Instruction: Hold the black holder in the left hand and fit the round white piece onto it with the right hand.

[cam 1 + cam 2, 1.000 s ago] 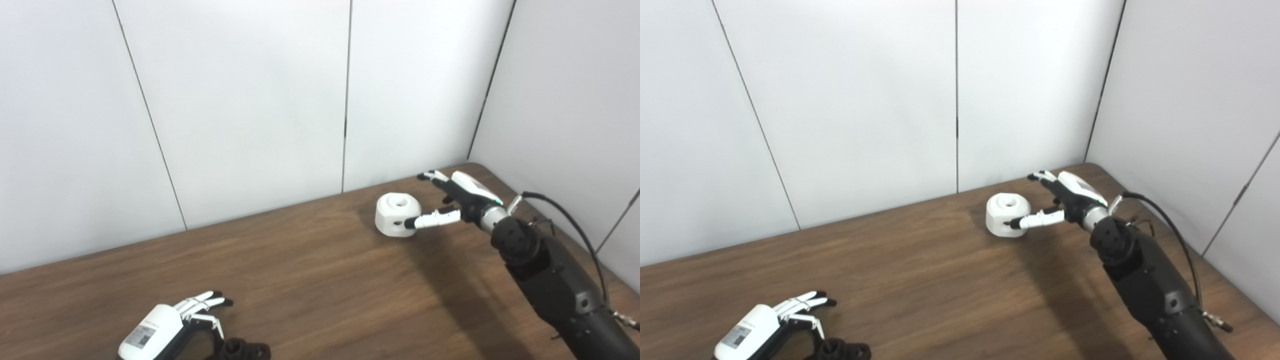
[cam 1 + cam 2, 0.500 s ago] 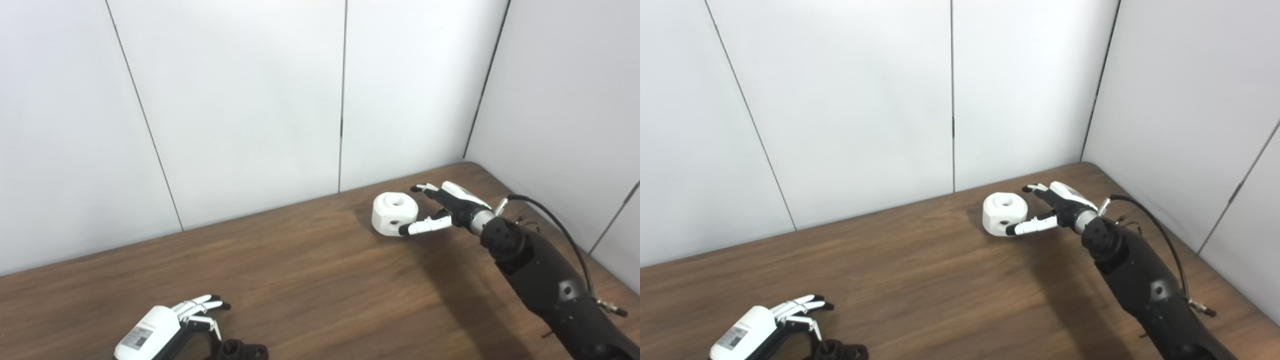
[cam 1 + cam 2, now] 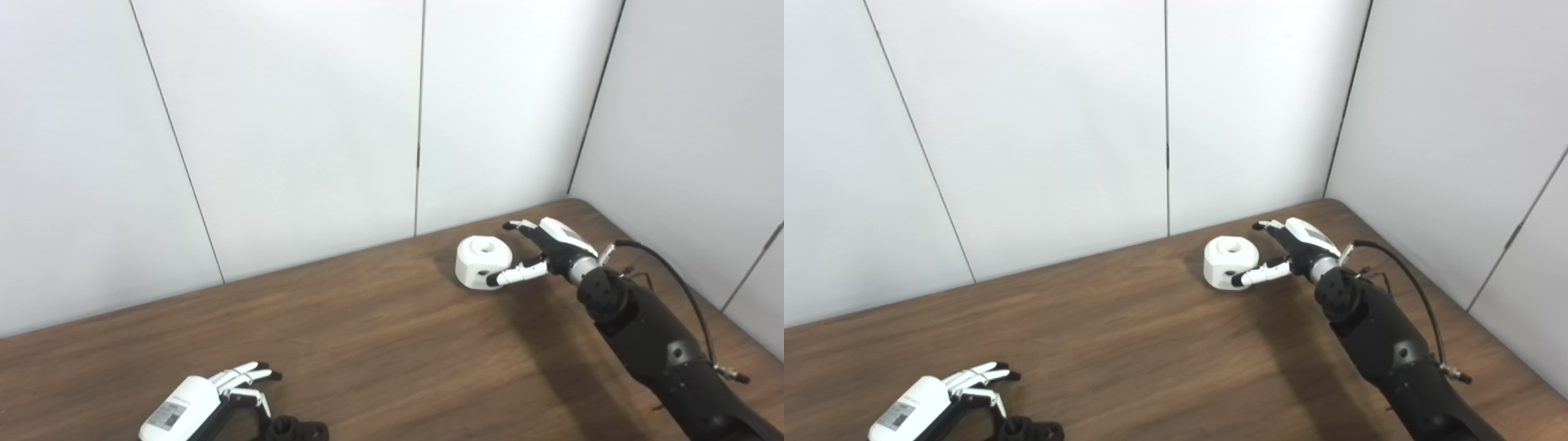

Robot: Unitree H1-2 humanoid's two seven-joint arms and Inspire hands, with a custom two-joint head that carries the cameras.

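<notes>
My right hand (image 3: 545,248) brackets the round white piece (image 3: 482,262), fingers spread, not clenched. My left hand (image 3: 208,401) rests unclenched beside the knobbly black holder (image 3: 298,430) on the woodgrain table (image 3: 380,343).

Dark brown wood-grain table (image 3: 380,331), set into a corner of white wall panels. The round white piece (image 3: 484,262) sits on it near that far right corner. The black holder (image 3: 297,429) lies way off from the white piece, down at the near left edge.

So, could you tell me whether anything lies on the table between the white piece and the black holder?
Nothing visible does: only bare wooden table separates the round white piece from the black holder by the left hand.
</notes>
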